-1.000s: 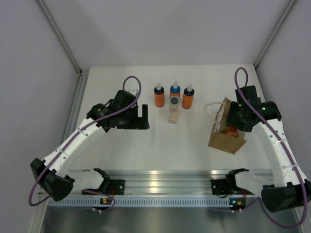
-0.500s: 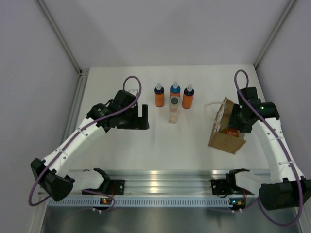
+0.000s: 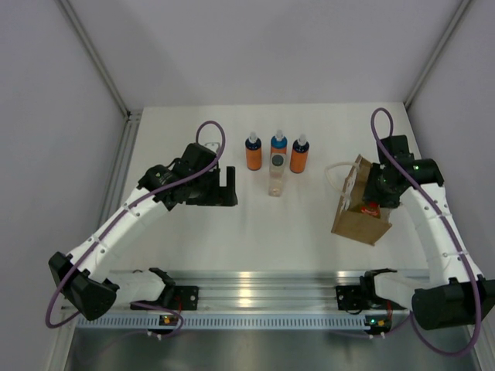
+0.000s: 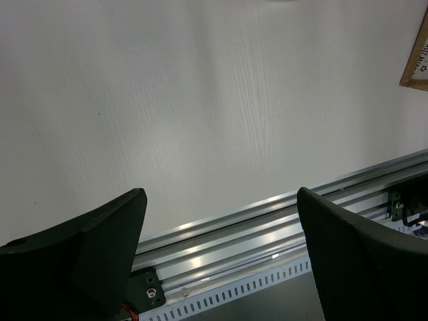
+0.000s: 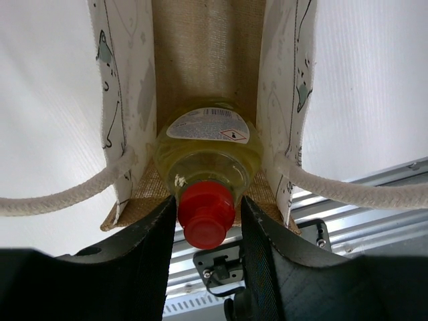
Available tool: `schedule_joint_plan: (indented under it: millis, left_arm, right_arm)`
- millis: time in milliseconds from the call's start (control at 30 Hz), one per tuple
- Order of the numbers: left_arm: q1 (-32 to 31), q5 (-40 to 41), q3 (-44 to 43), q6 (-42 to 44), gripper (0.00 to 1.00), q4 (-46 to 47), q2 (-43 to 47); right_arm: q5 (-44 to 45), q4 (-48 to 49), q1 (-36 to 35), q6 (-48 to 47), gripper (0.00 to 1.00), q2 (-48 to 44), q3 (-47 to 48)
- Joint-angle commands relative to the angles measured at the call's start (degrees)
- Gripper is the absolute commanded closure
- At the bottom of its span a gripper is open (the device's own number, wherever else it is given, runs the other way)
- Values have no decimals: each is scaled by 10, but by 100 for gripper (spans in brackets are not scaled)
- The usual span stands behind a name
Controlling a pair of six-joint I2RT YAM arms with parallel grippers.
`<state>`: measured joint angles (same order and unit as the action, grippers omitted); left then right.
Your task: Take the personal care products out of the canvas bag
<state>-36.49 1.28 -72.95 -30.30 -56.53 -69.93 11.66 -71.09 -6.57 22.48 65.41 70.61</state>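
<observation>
The canvas bag (image 3: pixel 357 219) lies at the right of the table, its mouth toward my right gripper (image 3: pixel 373 198). In the right wrist view the bag (image 5: pixel 200 53) holds the yellow-green bottle (image 5: pixel 207 144), and my right gripper (image 5: pixel 208 202) is part open around its red cap (image 5: pixel 207 212) at the bag's mouth. Three orange bottles with dark-blue (image 3: pixel 253 153), light-blue (image 3: pixel 278 148) and black (image 3: pixel 299 155) shoulders stand at the table's far middle, with the greyish bottle (image 3: pixel 275 177) just in front. My left gripper (image 3: pixel 225 186) is open and empty beside them; it shows in the left wrist view (image 4: pixel 219 195).
The bag's white rope handles (image 5: pixel 60 197) hang on either side of my right fingers. An aluminium rail (image 3: pixel 255 287) runs along the near table edge. Grey walls close in the table on the left, back and right.
My right wrist has shifted slightly down at the bag's mouth. The left arm and the standing bottles have not moved.
</observation>
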Motion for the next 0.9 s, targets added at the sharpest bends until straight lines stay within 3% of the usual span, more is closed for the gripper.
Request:
schedule_joint_plan:
  millis: [0,700,800,867]
  left_arm:
    - [-2,0,-12,1,2,24,-3]
    - [-2,-4,-10,0,2,23,-6]
    - [-2,-3,-10,2,2,24,-4]
    - [-2,0,-9,2,2,23,-3]
  right_arm:
    - [0,26,10,-8,58,-2,30]
    - [-8,34,9,-3,62,-7,-6]
    - [-7,34,9,-1,69,-9,-2]
    - [-7,33,10,-2,78,-10,4]
